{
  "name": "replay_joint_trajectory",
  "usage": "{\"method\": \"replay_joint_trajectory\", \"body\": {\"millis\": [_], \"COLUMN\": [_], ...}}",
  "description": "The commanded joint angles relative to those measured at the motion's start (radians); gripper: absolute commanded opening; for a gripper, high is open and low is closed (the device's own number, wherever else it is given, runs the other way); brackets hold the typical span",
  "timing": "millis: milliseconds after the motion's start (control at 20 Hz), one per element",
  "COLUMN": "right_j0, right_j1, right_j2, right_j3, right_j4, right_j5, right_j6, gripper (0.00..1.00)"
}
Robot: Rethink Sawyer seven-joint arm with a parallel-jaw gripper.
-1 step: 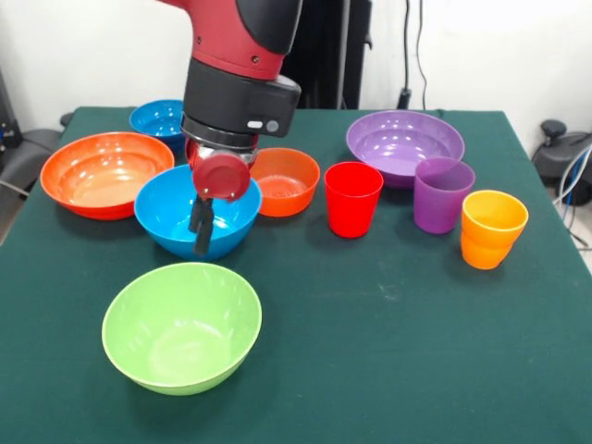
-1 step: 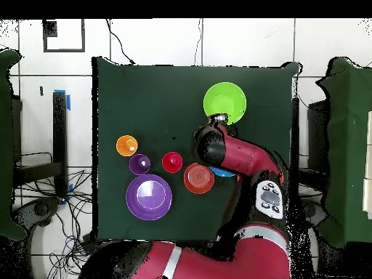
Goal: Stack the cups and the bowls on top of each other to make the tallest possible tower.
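Six bowls and three cups sit apart on a dark green surface (image 1: 398,324), none stacked. In the front view the lime bowl (image 1: 182,326) is nearest; behind it is the light blue bowl (image 1: 198,212), with the big orange-red bowl (image 1: 106,173) at its left, a small orange bowl (image 1: 285,180) at its right and a dark blue bowl (image 1: 158,119) beyond. The purple bowl (image 1: 404,144) lies far right. Red cup (image 1: 352,198), purple cup (image 1: 443,194) and waisted orange cup (image 1: 493,228) line up rightward. The hand (image 1: 202,229) hangs over the light blue bowl, fingers nearly together, holding nothing. White walls and cables lie behind.
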Motion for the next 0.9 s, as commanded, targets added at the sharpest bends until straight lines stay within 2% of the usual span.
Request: {"method": "replay_joint_trajectory", "body": {"millis": [50,600,900], "right_j0": [-0.033,0.005,0.015], "right_j1": [-0.003,0.018,0.031], "right_j2": [0.186,0.151,0.145], "right_j3": [0.128,0.119,0.122], "right_j4": [0.035,0.064,0.105], "right_j5": [0.134,0.127,0.097], "right_j6": [0.040,0.069,0.110], "gripper": [1.00,1.00,1.00]}}
